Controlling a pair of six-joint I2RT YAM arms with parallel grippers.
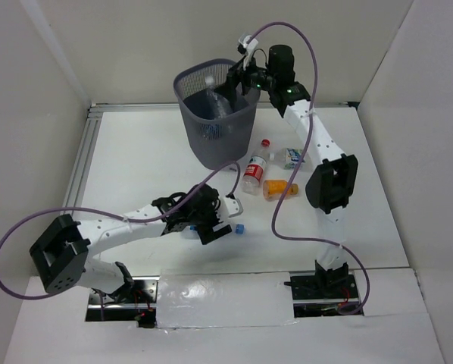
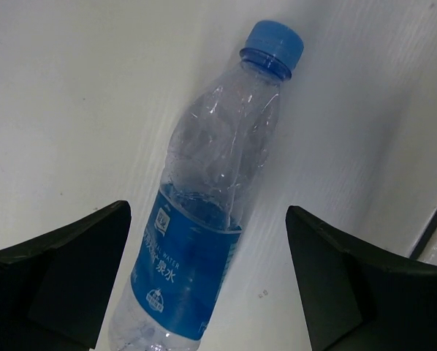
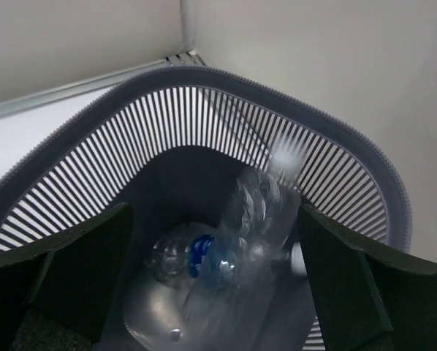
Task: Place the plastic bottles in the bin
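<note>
Blue-labelled clear bottle [image 2: 218,161] lies on the table [image 2: 72,110] directly below the left end effector [image 2: 206,241], between its released fingers [image 2: 58,278]. Long axis crosses the closing line, cap [image 2: 273,44] pointing away. Label [image 2: 185,270]: Chinese characters, "WATER" partly legible. Right end effector [image 3: 215,227], released, hangs over the bin [image 3: 204,110]; other bottles [image 3: 240,241] lie inside.

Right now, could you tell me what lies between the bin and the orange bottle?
The red-labelled bottle lies there, seen in the top view.
</note>
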